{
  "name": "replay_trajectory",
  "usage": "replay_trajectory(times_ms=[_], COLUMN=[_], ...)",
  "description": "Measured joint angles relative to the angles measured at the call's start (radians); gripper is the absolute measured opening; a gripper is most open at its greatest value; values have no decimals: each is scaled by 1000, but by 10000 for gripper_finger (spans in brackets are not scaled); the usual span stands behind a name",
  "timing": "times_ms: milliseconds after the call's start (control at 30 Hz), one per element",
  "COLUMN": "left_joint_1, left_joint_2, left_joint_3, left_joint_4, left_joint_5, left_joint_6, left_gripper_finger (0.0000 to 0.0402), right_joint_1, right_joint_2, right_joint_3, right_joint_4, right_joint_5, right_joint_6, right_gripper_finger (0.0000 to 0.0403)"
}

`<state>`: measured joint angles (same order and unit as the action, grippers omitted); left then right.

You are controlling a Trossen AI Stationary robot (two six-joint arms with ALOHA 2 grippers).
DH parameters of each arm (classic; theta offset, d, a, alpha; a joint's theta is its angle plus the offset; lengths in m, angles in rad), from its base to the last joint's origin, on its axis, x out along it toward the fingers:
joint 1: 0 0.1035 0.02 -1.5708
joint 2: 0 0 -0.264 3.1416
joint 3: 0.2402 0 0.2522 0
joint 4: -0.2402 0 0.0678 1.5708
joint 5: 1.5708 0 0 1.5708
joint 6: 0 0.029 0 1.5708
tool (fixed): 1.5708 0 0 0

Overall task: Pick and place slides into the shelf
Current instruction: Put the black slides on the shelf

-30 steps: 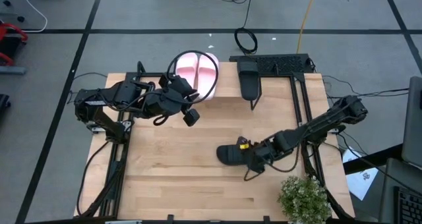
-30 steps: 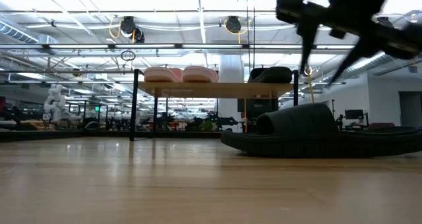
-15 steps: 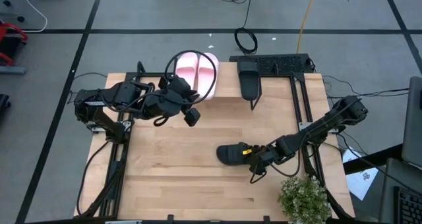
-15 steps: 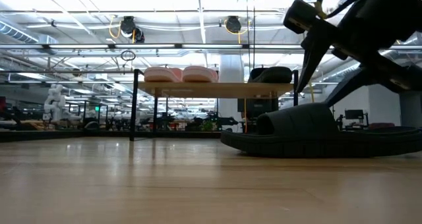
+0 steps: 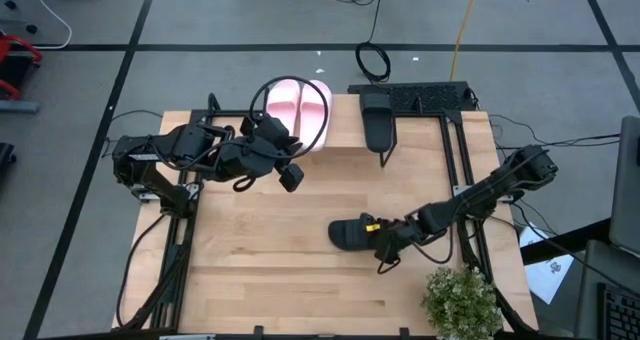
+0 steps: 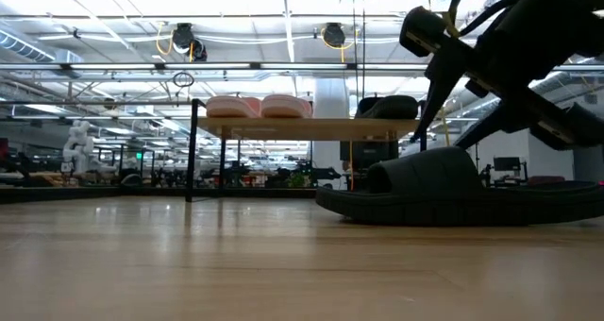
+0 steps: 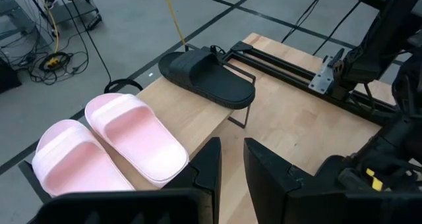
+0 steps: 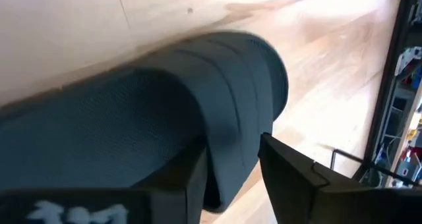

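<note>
Right end effector has crept back onto the last black slide near the desk's middle, fingers spread astride its strap, not yet clenched. Three slides sit on the shelf. Left end effector waits, parted, empty.

Two slides are parked side by side on the left part of the shelf, a third slide is set further right on it, apart from the pair. A fourth slide is left down on the table, well in front of the shelf, right of centre. A plant is placed at the table's front right corner
</note>
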<state>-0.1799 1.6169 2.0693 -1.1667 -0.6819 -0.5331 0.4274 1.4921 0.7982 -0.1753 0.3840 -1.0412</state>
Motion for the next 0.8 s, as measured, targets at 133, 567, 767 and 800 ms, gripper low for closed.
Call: replay_trajectory(times_ms=[133,567,767,800], left_joint_1=[0,0,0,0], left_joint_2=[0,0,0,0], left_joint_3=[0,0,0,0], left_joint_4=[0,0,0,0], left_joint_5=[0,0,0,0], left_joint_6=[0,0,6,6], left_gripper_finger=[63,63,63,63], right_joint_1=[-15,-48,-75,-80], right_joint_2=[0,0,0,0], right_joint_3=[-3,-3,-3,-3], right_joint_4=[4,74,106,102], right_joint_5=[0,14,65,66], right_joint_6=[4,38,112,113], right_gripper_finger=[115,8,1,1])
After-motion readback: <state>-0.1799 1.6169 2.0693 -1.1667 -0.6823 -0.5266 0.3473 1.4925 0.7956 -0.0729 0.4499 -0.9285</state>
